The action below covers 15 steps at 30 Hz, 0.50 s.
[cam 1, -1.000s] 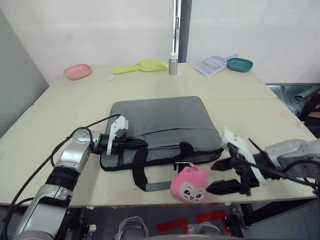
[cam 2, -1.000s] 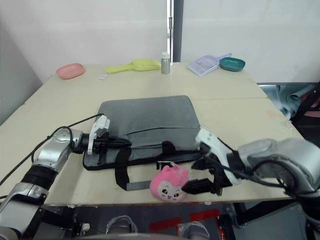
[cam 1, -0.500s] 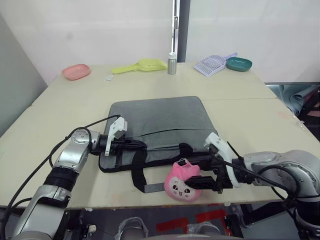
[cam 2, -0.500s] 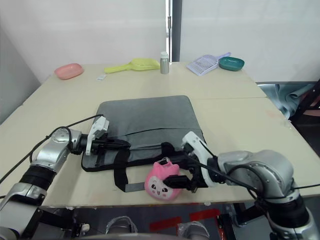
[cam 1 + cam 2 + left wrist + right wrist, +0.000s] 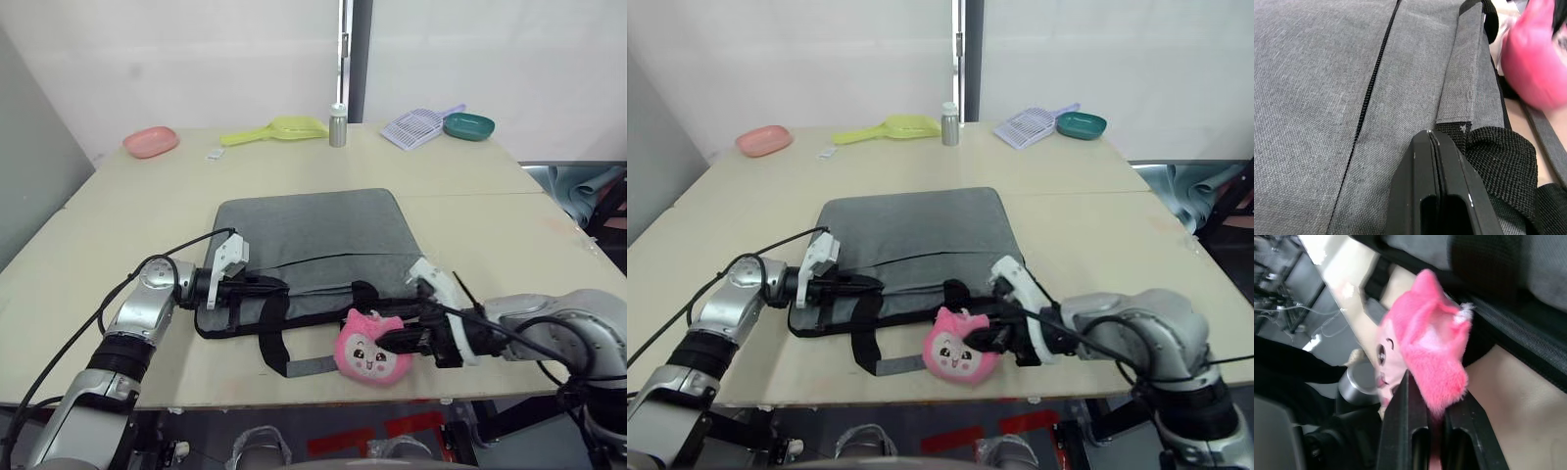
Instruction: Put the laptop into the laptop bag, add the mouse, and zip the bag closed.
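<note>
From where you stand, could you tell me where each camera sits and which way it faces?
Left and right eye views: on the head, looking forward and down at the table; both arms show.
Left wrist view: along the left gripper, jaws together, over the laptop bag.
Right wrist view: along the right gripper, jaws pinching the pink plush toy.
All views share the bag and toy.

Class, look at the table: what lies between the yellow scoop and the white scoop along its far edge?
A small silver bottle stands between the yellow scoop and the white scoop, seen in both eye views.
</note>
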Available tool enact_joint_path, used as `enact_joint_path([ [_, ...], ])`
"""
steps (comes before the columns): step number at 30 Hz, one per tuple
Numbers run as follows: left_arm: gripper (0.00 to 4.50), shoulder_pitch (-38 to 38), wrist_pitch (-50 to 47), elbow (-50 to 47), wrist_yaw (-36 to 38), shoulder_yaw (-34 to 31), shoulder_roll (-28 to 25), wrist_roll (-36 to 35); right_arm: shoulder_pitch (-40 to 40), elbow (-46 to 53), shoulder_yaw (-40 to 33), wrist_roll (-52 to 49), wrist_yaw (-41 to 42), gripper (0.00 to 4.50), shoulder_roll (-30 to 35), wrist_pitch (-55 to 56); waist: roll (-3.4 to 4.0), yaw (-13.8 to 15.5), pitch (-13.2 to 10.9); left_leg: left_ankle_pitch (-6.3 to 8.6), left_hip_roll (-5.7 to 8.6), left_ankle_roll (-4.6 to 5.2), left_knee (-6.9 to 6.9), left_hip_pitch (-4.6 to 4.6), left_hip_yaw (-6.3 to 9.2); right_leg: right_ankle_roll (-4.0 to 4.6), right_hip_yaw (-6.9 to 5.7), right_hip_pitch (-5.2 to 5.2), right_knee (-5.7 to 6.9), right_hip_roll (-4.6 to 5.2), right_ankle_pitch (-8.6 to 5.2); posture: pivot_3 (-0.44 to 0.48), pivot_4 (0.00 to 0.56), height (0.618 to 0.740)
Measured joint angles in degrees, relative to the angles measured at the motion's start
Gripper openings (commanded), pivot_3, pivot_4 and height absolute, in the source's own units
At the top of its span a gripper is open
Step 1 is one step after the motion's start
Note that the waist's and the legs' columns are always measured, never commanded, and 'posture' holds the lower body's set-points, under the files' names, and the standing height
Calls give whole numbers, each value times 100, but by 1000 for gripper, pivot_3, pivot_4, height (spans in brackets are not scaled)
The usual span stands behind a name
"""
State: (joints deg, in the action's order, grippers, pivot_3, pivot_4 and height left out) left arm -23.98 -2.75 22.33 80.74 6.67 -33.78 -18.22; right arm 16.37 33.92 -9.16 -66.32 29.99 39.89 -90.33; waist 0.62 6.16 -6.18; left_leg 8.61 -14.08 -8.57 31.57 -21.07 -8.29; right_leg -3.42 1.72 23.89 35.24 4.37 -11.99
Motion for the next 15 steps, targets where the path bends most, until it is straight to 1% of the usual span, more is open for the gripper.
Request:
enact_joint_path([
  [2, 0, 48, 64, -51, 19, 23, 67, 5, -143, 55, -310, -369, 163, 55, 373, -5, 8, 38, 7, 2, 1, 4, -4, 0, 0, 0, -1, -4, -10, 2, 0, 0, 150, 740],
  [3, 0, 62, 85, -65, 28, 35, 91, 4, -200, 61, -362, -434, 201, 55, 468, -6, 11, 53, 9, 5, 1, 8, -4, 0, 0, -1, -2, -5, -12, 3, -1, 0, 150, 740],
  [8, 0, 107, 198, -59, 58, 98, 191, 38, -707, 285, -668, -749, 569, 55, 1335, 213, 47, 93, 39, 17, 5, 30, -4, 4, -4, -4, 2, -8, -14, 8, -2, 0, 150, 740],
  [13, 0, 106, 260, -32, 110, 132, 271, 48, -1052, 403, -653, -643, 794, 55, 1870, 561, 57, 108, 50, 18, 12, 33, -2, 4, -5, -13, 4, -9, -14, 17, -6, 0, 150, 740],
  [15, 0, 97, 275, -1, 128, 150, 294, 48, -1381, 497, -529, -281, 1018, 55, 2356, 823, 56, 128, 53, 21, 19, 39, -3, 2, -6, -22, 5, -10, -16, 25, -11, 0, 150, 740],
])
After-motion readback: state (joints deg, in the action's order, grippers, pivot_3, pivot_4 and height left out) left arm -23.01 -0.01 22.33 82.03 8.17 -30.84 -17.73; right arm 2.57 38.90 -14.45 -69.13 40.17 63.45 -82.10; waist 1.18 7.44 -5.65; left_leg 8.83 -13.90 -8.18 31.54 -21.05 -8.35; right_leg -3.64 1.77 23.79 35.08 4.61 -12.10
